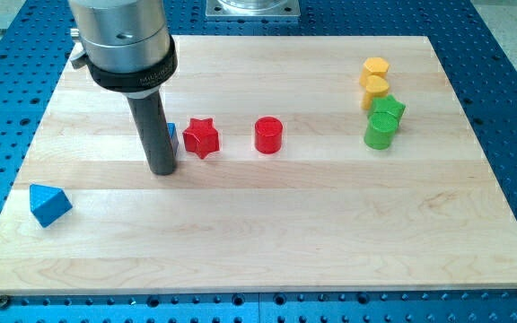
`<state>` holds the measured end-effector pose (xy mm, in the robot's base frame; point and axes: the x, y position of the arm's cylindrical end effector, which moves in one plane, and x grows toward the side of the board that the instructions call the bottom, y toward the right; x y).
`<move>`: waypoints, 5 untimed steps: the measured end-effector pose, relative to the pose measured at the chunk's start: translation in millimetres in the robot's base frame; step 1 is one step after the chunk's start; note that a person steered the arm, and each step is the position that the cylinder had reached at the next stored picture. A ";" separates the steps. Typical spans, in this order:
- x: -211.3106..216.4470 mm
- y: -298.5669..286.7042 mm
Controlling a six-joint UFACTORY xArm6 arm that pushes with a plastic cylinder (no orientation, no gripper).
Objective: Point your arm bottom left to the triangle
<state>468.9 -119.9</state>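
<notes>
A blue triangle block lies near the board's left edge, toward the view's bottom left. My tip rests on the board well to the right of and a little above the triangle. Another blue block is mostly hidden behind the rod, just right of it. A red star lies right of the rod and a red cylinder farther right.
At the view's upper right stand two yellow blocks, a green star and a green cylinder, packed together. The wooden board lies on a blue perforated table.
</notes>
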 end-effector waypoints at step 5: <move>106.9 -159.5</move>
<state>575.8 -279.4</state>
